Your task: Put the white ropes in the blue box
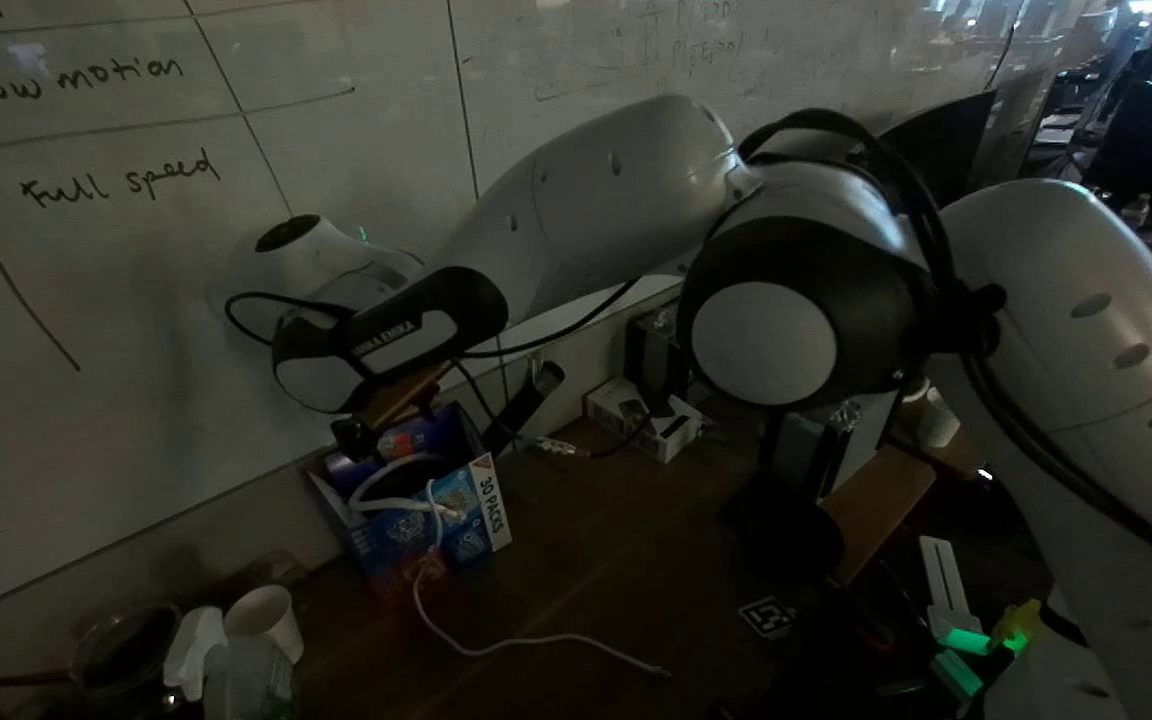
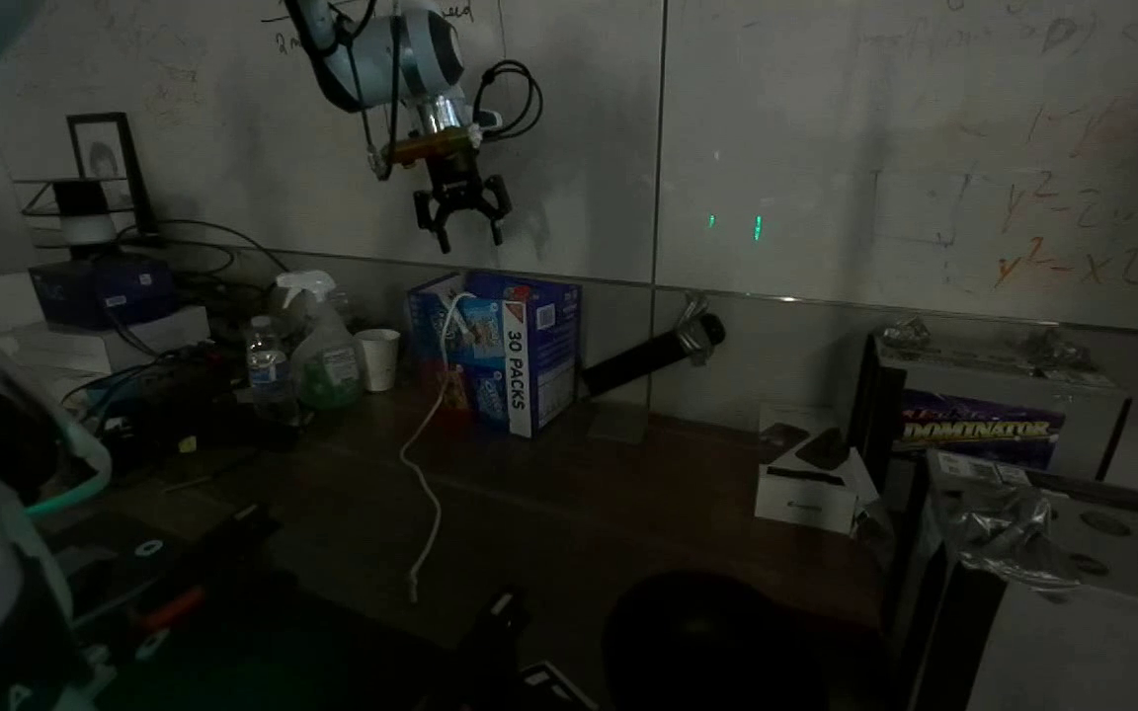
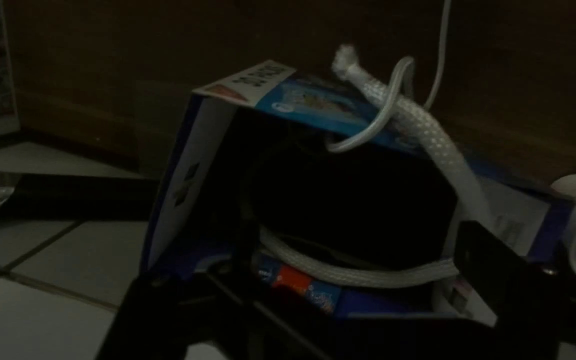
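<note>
Ropes (image 3: 433,137) straddle rim of box (image 3: 313,102)

The wrist view shows a thick rope (image 3: 460,175) curving across the mouth, its frayed end past the rim, a thin rope (image 3: 380,121) crossing it. In an exterior view the pincer (image 2: 470,244) hangs above the box, jaws parted. In an exterior view the thin rope trails onto the worktop (image 1: 616,560).

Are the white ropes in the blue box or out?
Partly in: a thick rope loops into the blue box, one end outside, while a thin cord trails onto the table.
</note>
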{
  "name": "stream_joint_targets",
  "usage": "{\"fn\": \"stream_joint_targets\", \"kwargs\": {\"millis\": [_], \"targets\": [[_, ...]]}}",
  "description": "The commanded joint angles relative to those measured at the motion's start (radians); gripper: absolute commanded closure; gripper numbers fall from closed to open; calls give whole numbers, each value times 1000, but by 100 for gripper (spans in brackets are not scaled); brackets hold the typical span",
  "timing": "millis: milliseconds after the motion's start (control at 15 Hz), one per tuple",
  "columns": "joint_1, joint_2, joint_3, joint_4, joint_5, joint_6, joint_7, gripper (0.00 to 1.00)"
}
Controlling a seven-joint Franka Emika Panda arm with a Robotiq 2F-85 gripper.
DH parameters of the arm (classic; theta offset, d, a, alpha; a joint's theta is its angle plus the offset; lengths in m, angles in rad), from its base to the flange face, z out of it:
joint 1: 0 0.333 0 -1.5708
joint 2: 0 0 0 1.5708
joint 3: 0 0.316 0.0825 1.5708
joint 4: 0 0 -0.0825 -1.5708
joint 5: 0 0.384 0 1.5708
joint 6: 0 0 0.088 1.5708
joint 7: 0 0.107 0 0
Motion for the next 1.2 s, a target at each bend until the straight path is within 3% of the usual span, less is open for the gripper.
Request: {"fn": "stream_joint_targets", "kwargs": {"millis": [0,333,667,1133], "targets": [[0,-168,25,-222,38,38,69,0],[-9,-289,50,-458,79,135,102,0],[-39,-348,64,-715,115,288,36,0],[-122,-338,78,-945,110,505,-229,0]]}}
